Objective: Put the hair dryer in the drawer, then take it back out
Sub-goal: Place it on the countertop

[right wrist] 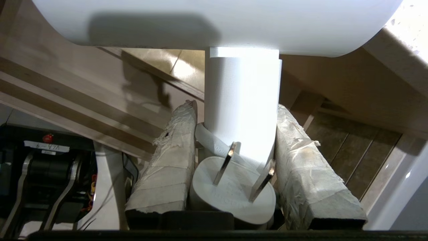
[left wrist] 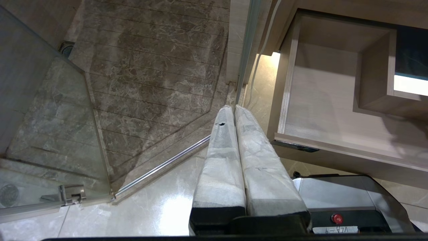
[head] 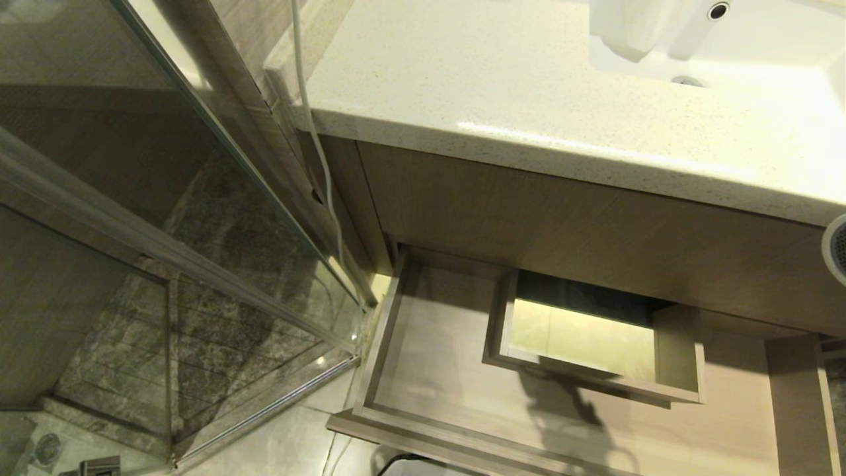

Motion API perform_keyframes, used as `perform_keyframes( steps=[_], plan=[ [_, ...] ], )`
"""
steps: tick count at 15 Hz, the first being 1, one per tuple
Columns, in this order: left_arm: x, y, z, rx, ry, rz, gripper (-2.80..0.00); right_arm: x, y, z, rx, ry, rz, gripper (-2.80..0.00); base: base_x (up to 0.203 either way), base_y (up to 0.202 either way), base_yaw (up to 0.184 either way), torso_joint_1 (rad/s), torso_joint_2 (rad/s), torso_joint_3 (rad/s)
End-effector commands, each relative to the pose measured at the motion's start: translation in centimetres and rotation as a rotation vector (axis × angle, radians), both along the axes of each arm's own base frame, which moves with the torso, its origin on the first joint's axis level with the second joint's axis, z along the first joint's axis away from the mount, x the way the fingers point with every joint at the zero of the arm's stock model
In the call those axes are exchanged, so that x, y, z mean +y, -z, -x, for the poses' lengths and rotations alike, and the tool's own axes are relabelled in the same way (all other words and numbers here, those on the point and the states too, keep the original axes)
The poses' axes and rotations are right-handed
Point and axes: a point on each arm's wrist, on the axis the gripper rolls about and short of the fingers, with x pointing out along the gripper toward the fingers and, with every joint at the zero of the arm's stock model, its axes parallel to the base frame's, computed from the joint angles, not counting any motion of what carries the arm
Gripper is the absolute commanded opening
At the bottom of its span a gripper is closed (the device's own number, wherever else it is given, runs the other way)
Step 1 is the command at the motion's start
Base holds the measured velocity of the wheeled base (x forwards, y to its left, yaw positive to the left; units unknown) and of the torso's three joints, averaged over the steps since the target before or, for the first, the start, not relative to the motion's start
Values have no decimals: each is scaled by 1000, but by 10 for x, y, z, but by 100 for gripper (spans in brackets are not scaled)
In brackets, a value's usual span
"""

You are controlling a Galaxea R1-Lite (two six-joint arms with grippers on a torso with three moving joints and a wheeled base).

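The light-brown wood-grain drawer (head: 436, 370) stands pulled out under the vanity, with nothing lying in it and a boxed cut-out (head: 674, 360) in its rear middle. The white hair dryer (right wrist: 241, 90) hangs in front of the vanity, its slim handle clamped between the taped fingers (right wrist: 167, 160) of my right gripper (right wrist: 236, 106). Its white plug (right wrist: 234, 194) rests deep between the jaws. In the head view only the hair dryer's grille end (head: 837, 248) peeks in at the right edge, above the drawer's right part. My left gripper (left wrist: 234, 108) hangs shut over the floor, left of the drawer (left wrist: 321, 100).
A speckled countertop (head: 502, 86) with a white sink (head: 740, 46) overhangs the drawer. A glass shower door (head: 198, 198) closes off the left side. A long thin white cable (head: 320, 152) runs down beside the vanity. The robot base (left wrist: 341, 197) sits just before the drawer front.
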Motion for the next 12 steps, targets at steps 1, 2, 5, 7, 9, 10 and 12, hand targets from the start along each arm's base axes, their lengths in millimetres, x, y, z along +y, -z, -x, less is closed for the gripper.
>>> perform_keyframes(
  steps=[1,2,5,7,9,10,12],
  plan=[
    [0,0,0,0,0,0,-280,-3,1,-5,22,-4,-12,-280,0,0,0,0,0,0],
    [0,0,0,1,0,0,-280,-4,0,-6,21,-4,-13,-280,0,0,0,0,0,0],
    [0,0,0,1,0,0,-280,-4,-1,-5,17,-3,-10,-280,0,0,0,0,0,0],
    [0,0,0,1,0,0,-280,-3,-1,-5,11,-4,-7,-280,0,0,0,0,0,0],
    [0,0,0,1,0,0,-280,-5,-1,-7,17,-5,-9,-280,0,0,0,0,0,0],
    [0,0,0,1,0,0,-280,-5,-1,-7,17,-5,-9,-280,0,0,0,0,0,0],
    [0,0,0,1,0,0,-280,-5,-1,-7,20,-5,-11,-280,0,0,0,0,0,0]
  ],
)
